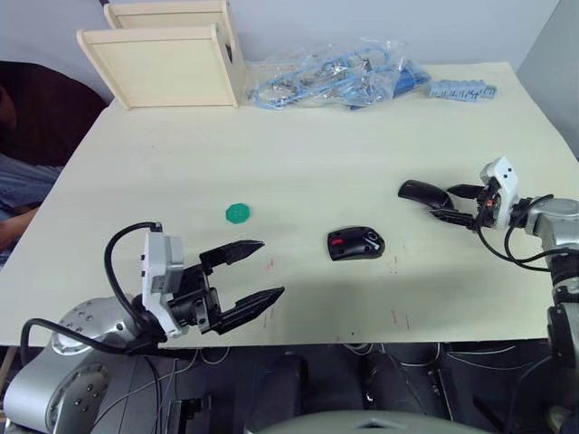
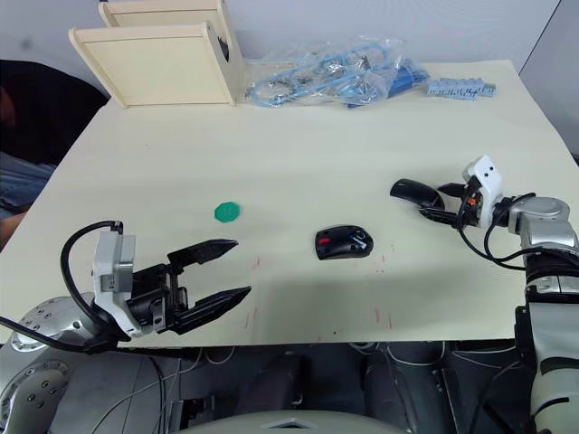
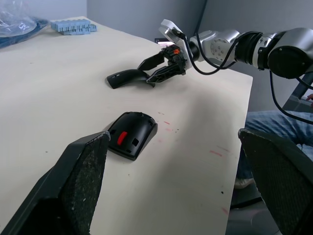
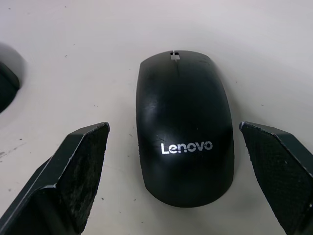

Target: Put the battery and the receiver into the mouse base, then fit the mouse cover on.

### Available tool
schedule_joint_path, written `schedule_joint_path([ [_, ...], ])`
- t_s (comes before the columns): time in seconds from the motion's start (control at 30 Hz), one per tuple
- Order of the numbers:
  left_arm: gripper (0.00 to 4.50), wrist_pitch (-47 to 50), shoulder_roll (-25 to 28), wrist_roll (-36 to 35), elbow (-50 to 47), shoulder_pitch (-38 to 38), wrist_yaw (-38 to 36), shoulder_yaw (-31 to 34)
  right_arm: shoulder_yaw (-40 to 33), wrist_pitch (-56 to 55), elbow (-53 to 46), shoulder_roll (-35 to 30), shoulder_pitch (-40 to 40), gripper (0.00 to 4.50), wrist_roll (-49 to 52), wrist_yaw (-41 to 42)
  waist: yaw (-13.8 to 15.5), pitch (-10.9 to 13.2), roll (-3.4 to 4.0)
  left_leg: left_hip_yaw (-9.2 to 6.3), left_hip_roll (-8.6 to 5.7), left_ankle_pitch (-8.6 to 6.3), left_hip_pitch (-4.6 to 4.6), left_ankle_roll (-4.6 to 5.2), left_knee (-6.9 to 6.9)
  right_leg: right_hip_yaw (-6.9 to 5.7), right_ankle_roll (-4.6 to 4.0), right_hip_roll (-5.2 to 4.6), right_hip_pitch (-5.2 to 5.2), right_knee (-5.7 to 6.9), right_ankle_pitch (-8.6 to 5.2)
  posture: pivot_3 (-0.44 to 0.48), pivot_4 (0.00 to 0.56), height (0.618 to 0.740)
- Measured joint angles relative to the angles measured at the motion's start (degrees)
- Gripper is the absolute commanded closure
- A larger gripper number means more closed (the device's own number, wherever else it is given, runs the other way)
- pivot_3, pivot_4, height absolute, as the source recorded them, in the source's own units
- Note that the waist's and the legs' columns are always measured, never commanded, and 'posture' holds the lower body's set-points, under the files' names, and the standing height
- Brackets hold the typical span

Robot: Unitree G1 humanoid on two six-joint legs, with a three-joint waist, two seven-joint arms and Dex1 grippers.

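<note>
Right pincer [image 1: 445, 202] open around my mouse cover [image 4: 185, 132] on the bench [image 1: 298, 145] — closing off-centre could squirt that glossy shell away.

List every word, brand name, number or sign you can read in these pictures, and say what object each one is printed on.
"Lenovo": pale letters on the mouse cover, which lies on the table between the open fingers of the right pincer.

No other text can be read. The mouse base, the green disc, the wooden boxes and the plastic bag of blue parts show no legible lettering.
</note>
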Motion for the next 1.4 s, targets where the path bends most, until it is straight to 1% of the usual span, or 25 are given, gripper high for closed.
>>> schedule_joint_path([
  [0.3,0.01,-0.9,0.5,0.2,0.0,0.4,0.5,-0.4,0.0,-1.4,2.3,0.8,-1.1,0.0,-1.1,-0.3,0.0,0.0,0.01,0.0,0.0,0.0,0.0,0.0,-0.01,0.0,0.0,0.0,0.0,0.0,0.0,0.0,0.15,0.74],
  [0.57,0.01,-1.0,1.3,0.2,0.0,-0.9,0.4,-1.4,0.0,-2.0,4.1,0.8,-2.6,0.0,-1.9,-0.6,-0.1,0.0,0.03,0.0,0.0,0.0,0.0,0.0,-0.02,0.0,0.0,0.01,0.0,0.0,0.0,0.0,0.15,0.74],
  [1.4,0.01,-2.2,1.4,0.9,0.2,-0.9,-1.5,-1.8,0.0,-4.7,9.4,0.8,-4.4,0.0,-3.8,-0.3,-0.2,0.0,0.05,0.02,0.0,0.0,0.01,0.0,-0.04,0.02,-0.01,0.01,-0.01,-0.01,0.0,0.0,0.15,0.74],
])
